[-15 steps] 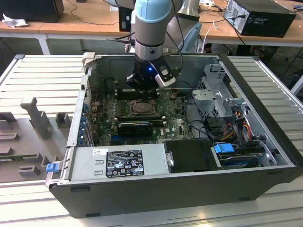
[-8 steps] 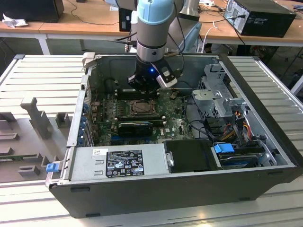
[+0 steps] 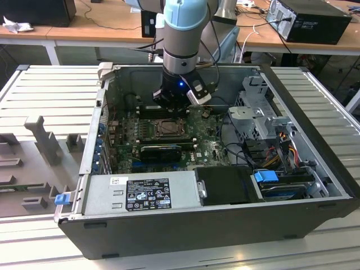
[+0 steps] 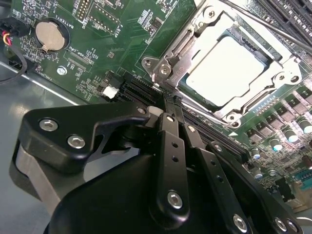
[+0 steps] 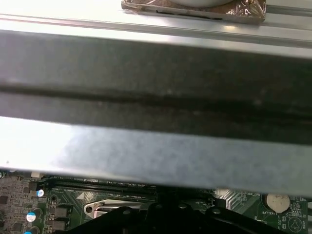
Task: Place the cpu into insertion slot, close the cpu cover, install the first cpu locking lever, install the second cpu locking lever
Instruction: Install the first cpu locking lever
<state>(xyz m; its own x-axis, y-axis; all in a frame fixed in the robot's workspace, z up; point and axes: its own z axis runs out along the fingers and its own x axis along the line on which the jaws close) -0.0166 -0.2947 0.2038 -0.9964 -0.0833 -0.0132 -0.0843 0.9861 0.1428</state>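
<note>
In the second wrist view, the gripper [image 4: 171, 100] appears first, its black fingers pressed together with nothing between them, tips low over the motherboard [image 4: 112, 44] just beside the socket. Beyond the tips, the cpu [image 4: 228, 68] lies flat in the insertion slot [image 4: 168, 66], with the cpu cover [image 4: 287, 63] lowered around it, framing its pale top. A thin lever [image 4: 273, 25] crosses the far side, seemingly not latched. Farthest off, the coin cell [image 4: 50, 35].
</note>
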